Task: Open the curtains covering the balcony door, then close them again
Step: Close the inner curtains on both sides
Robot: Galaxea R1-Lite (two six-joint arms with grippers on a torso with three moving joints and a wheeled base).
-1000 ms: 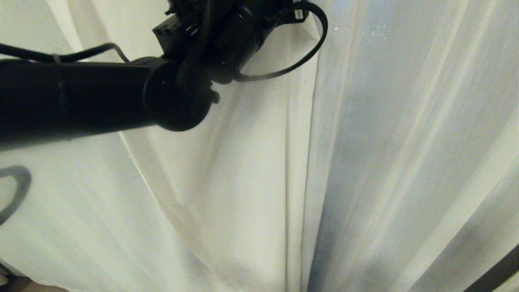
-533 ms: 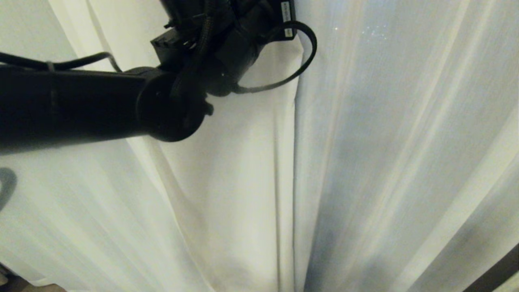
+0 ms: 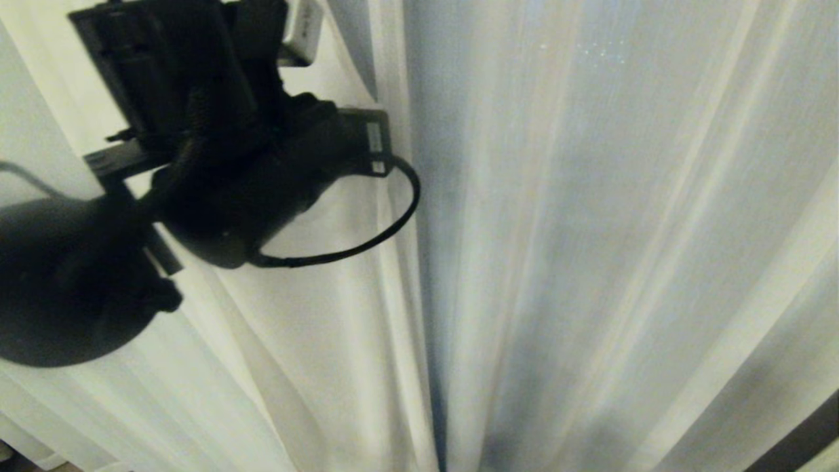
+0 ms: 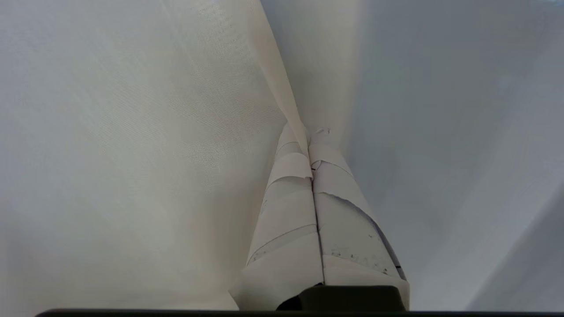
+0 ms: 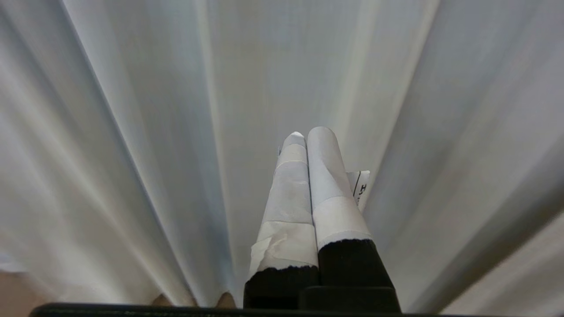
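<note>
While the curtains hide the door, left gripper, fingers together, has dragged the seam leftward.

Little floor shows. In the head view it is a small dark brownish patch in the bottom left corner of the frame, cut off by the edge. The curtains hang down to it; their lower hem runs along just above that patch, and whether the cloth touches the floor there cannot be told. In the right wrist view the floor appears as a tan wedge at the lower left of the frame, with two small tan slivers near the bottom centre, showing between the folds. The pleats come down to that surface. Nothing else can be made out lying on it.
</note>
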